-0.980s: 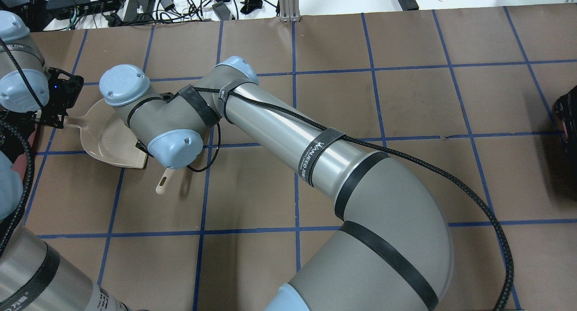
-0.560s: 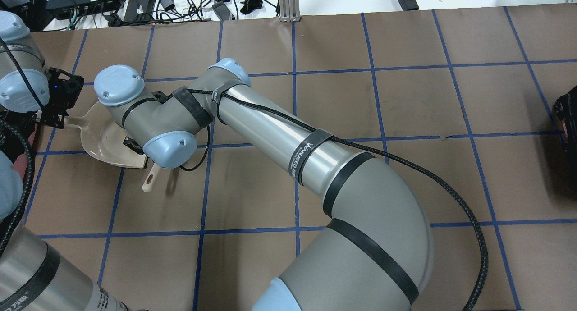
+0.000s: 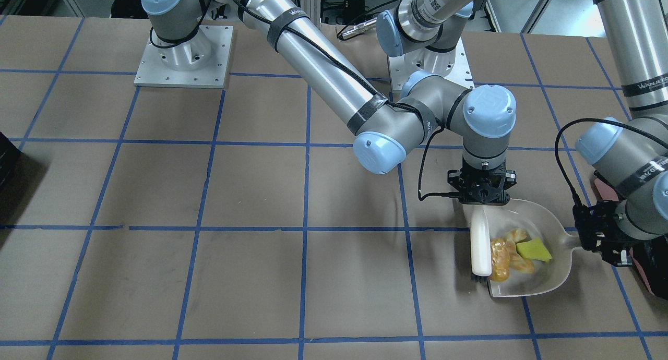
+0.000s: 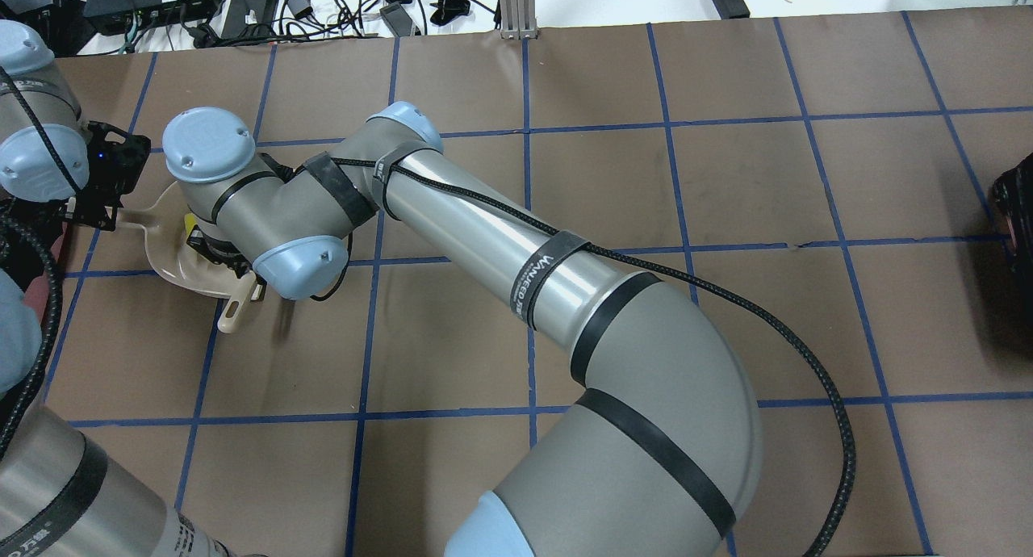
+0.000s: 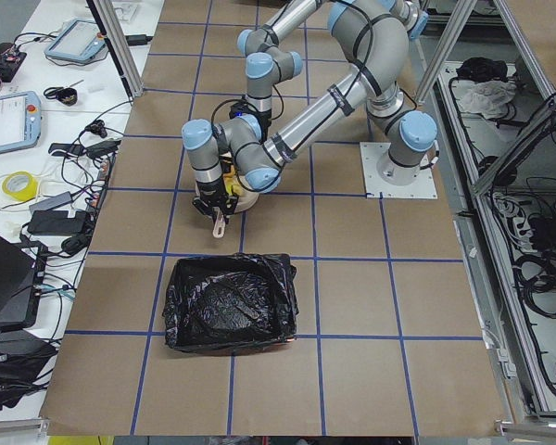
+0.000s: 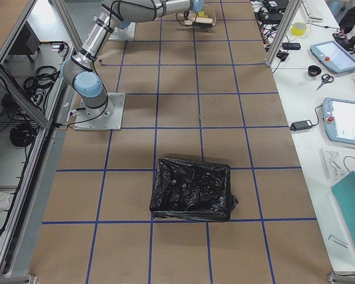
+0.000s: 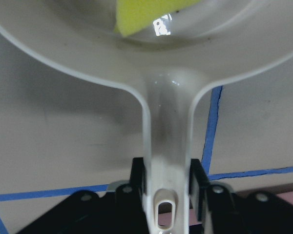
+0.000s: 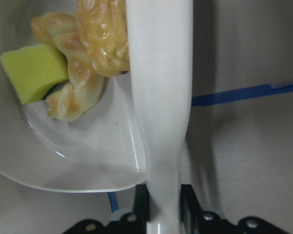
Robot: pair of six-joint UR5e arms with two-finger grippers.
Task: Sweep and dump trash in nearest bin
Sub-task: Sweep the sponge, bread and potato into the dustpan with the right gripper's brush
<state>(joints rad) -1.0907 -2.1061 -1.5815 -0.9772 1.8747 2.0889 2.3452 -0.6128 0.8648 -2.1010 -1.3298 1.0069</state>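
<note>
A white dustpan (image 3: 543, 282) lies on the table and holds the trash: an amber lump (image 3: 499, 263), a croissant piece (image 3: 516, 236) and a yellow-green sponge wedge (image 3: 534, 250). My left gripper (image 3: 595, 239) is shut on the dustpan handle (image 7: 168, 156). My right gripper (image 3: 480, 203) is shut on a white brush (image 3: 480, 245), whose bristles stand at the pan's mouth against the amber lump (image 8: 105, 34). The right wrist view also shows the sponge (image 8: 34, 70) and croissant (image 8: 71, 97). The black-lined bin (image 5: 230, 301) stands at my left end of the table.
A second black-lined bin (image 6: 192, 189) stands at my right end of the table. The first bin's pink side and black bag (image 3: 652, 266) show right beside my left gripper. Cables and devices (image 4: 258, 8) lie beyond the far edge.
My right arm has moved left, drawing the brush further over the dustpan's mouth. The brush handle's end has shifted left. My left gripper and the dustpan have stayed put.
</note>
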